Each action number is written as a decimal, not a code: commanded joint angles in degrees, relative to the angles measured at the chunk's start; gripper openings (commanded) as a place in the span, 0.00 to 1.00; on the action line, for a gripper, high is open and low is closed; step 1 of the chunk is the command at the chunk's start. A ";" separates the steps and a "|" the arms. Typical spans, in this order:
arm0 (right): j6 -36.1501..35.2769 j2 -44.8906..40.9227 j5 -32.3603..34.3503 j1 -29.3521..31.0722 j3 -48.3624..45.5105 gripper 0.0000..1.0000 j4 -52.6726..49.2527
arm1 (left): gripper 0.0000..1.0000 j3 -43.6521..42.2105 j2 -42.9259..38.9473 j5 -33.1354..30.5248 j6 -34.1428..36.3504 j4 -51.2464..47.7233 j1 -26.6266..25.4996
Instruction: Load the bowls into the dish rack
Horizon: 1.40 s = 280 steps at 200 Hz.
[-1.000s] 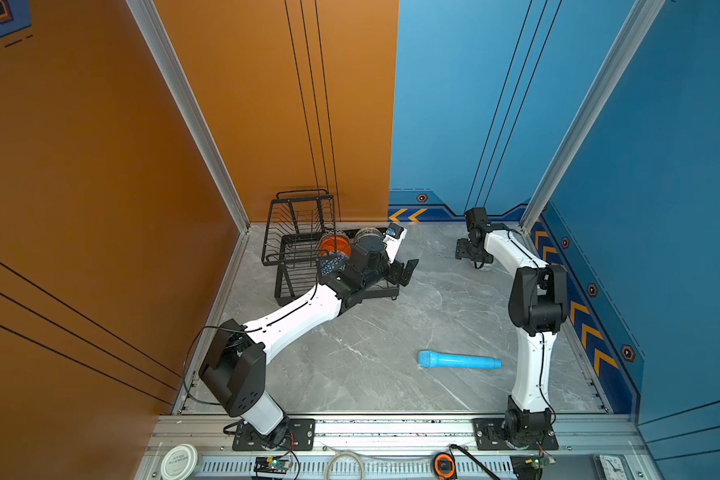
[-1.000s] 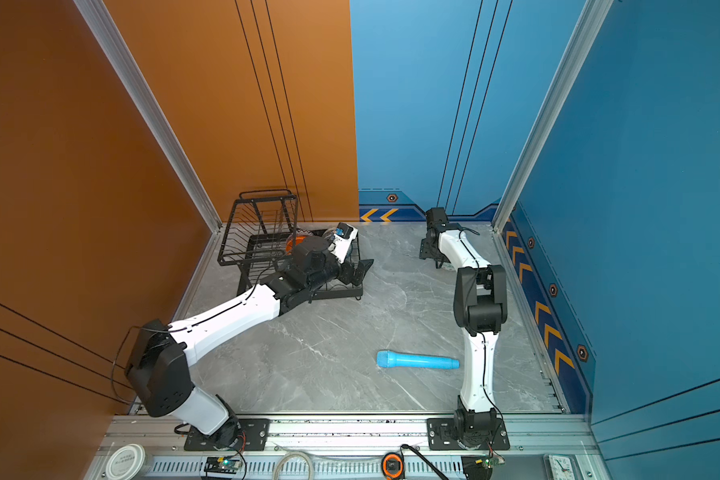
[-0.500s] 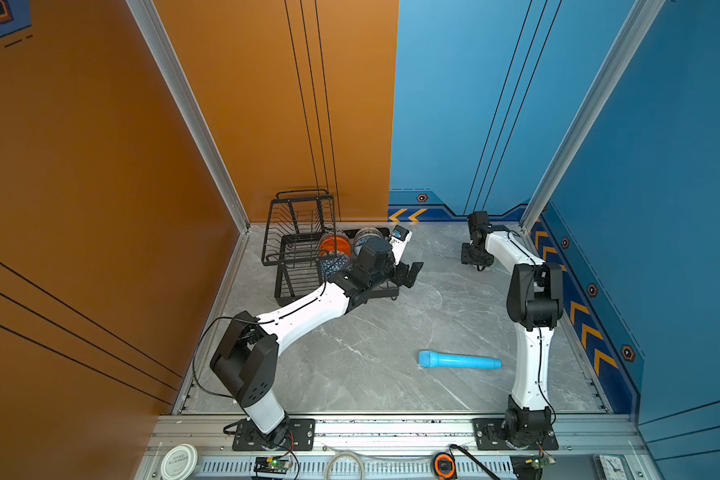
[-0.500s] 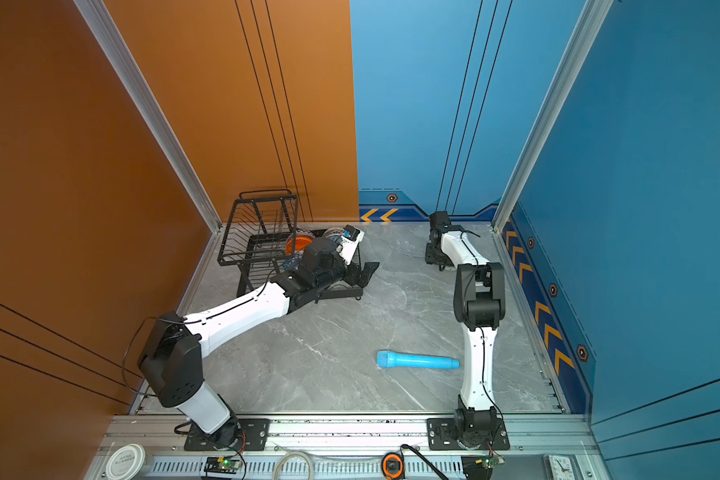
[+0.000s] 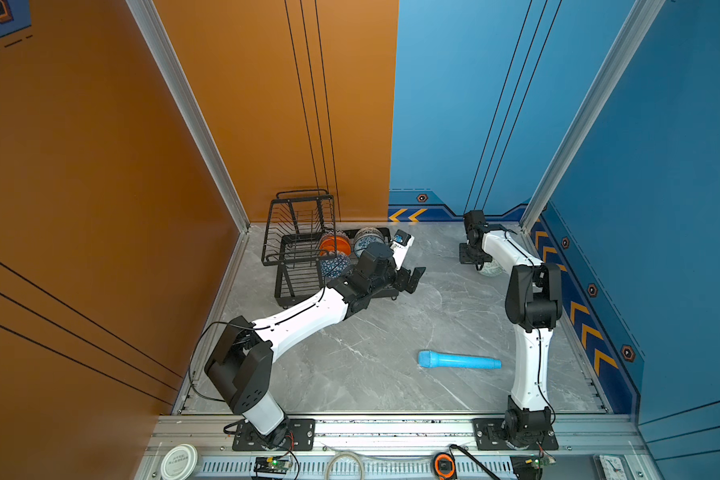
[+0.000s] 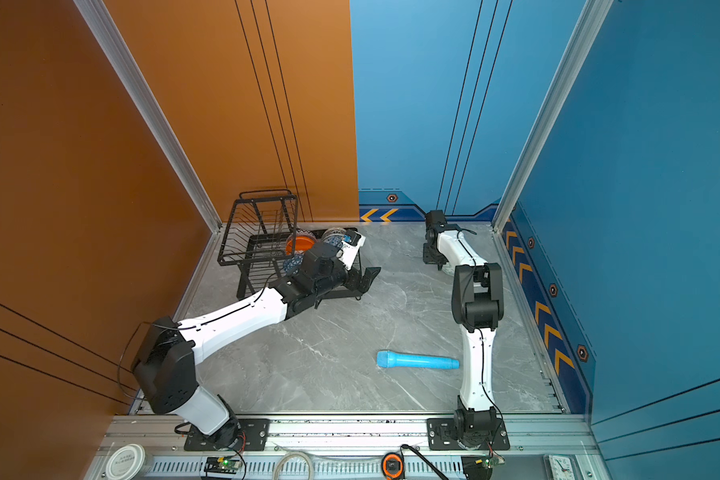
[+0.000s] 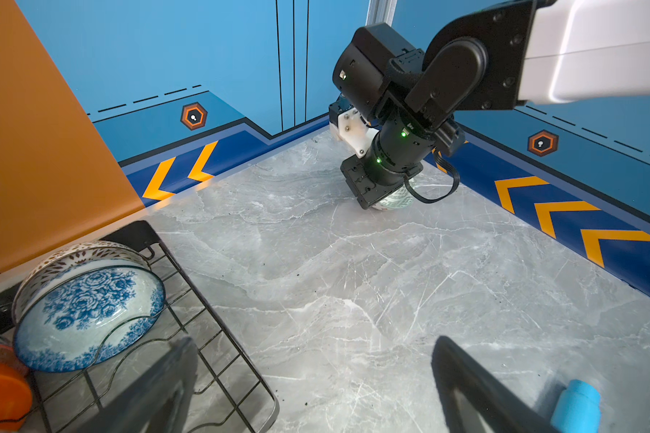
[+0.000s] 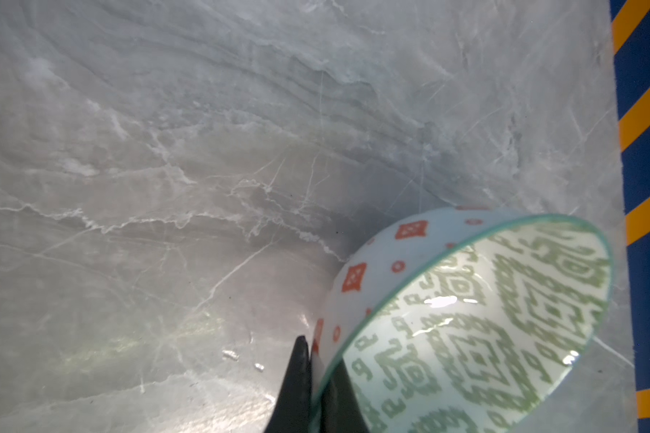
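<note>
Near the far right corner of the grey marbled counter, hard by the blue wall: the small round pale green patterned bowl, white outside with red-orange diamonds, partly hidden under the arm in a top view. Now clamped at the rim by the right pincer, one black finger outside the wall and one inside, snapped shut within the last second from a wide stance. Cannot tell whether lifted yet or resting on the stone. Grasp made, then; carry across to the rack judged next, and likely the last bowl out. Well apart to the left, the black wire two-tier dish rack, already holding the glossy orange bowl, the blue triangle-patterned bowl, the white-and-blue floral bowl and, just behind that, a white dark-dotted bowl. Just beside the rack's right edge, the left pincer, spread wide and empty, as a second ago. Nearer the front, untouched, a light blue plastic cylinder.
</note>
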 commanded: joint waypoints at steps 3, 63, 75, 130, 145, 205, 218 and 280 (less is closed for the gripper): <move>0.08 -5.41 1.68 3.14 -1.69 0.00 -2.89 | 0.98 -1.85 -3.50 -1.42 -1.65 0.80 -0.70; 2.17 -16.16 4.21 13.32 -12.08 0.00 -3.27 | 0.98 -6.53 -9.05 -3.19 -6.04 0.14 -0.74; 2.78 -17.62 4.66 15.60 -13.97 0.00 -3.26 | 0.98 -7.52 -9.80 -3.68 -6.66 -0.14 -0.66; 7.33 -22.84 3.24 25.52 -21.98 0.00 -3.13 | 0.98 -10.74 -13.09 -4.67 -9.53 -0.85 -0.02; 9.07 -23.98 2.46 27.19 -24.62 0.00 -2.77 | 0.98 -13.05 -14.00 -4.63 -10.37 -0.83 0.41; 13.21 -25.45 -1.38 31.05 -32.50 0.00 1.28 | 0.98 -14.58 -15.26 -4.47 -12.55 -0.83 1.34; 13.22 -24.68 -1.76 31.41 -32.28 0.02 1.32 | 0.98 -14.81 -15.34 -4.46 -12.93 -0.88 1.43; 13.36 -22.85 -4.23 31.93 -30.28 0.18 1.21 | 0.98 -16.31 -16.88 -4.59 -13.89 -0.74 2.85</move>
